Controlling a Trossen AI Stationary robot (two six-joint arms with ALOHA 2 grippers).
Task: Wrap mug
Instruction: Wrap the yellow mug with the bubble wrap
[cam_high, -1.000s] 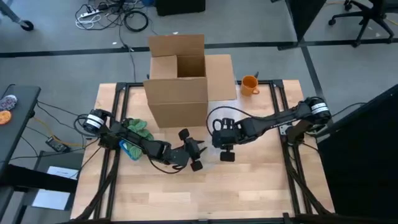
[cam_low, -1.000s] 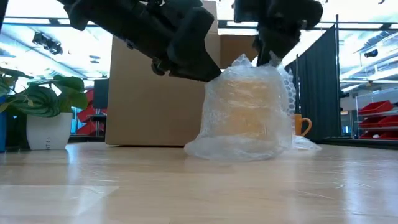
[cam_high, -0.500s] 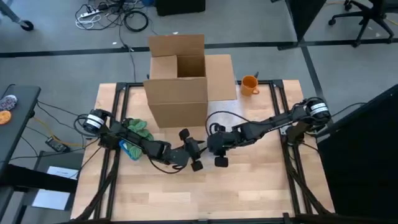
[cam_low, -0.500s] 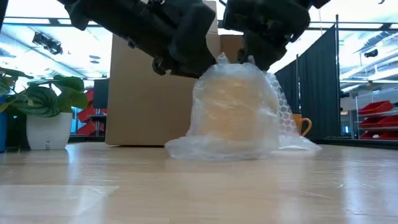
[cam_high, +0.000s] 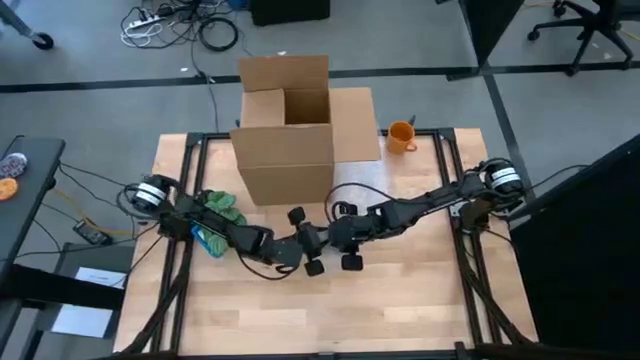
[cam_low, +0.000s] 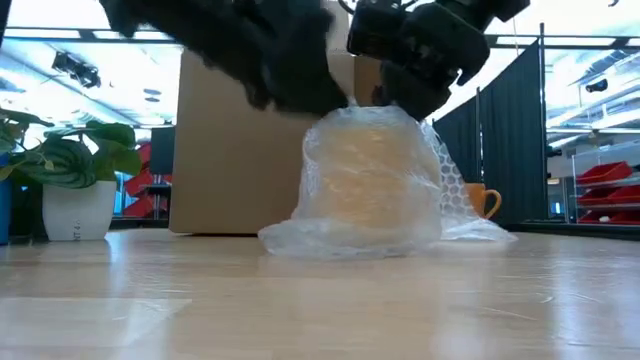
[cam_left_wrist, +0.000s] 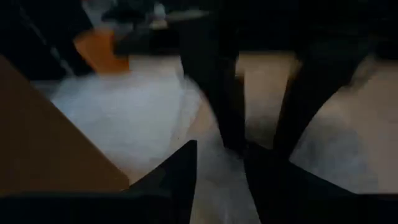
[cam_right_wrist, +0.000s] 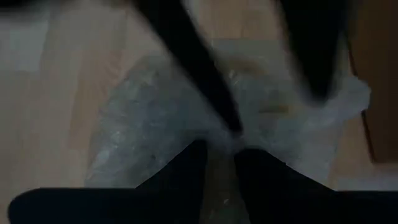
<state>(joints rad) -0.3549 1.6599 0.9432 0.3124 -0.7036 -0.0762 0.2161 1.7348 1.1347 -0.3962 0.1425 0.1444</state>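
Observation:
A mug (cam_low: 378, 165) stands on the table inside clear bubble wrap (cam_low: 335, 205), showing as a yellowish shape. The wrap's loose hem (cam_low: 320, 240) spreads on the wood. In the high view both grippers hide the bundle at the table's middle. My left gripper (cam_high: 312, 250) comes from the left and my right gripper (cam_high: 340, 243) from the right. Both meet over the bundle's top. My left gripper is at the bundle's top (cam_left_wrist: 217, 134) with its two fingers apart, slanting down from the table's left. The bundle stands upright on the table. My right gripper pinches the gathered wrap at the top (cam_right_wrist: 219, 140) between its two fingers, slanting down from the table's right, close beside the left fingers.
An open cardboard box (cam_high: 285, 130) stands just behind the bundle. An orange mug (cam_high: 401, 135) sits at the far right. A green plant in a white pot (cam_low: 70, 190) is at the left. Bare wood lies toward the near edge.
My right gripper has gone toward the table's left edge, closing in on the left gripper. The wrapped bundle has slid left along the table with it, staying upright, and its loose wrap now trails on the right.

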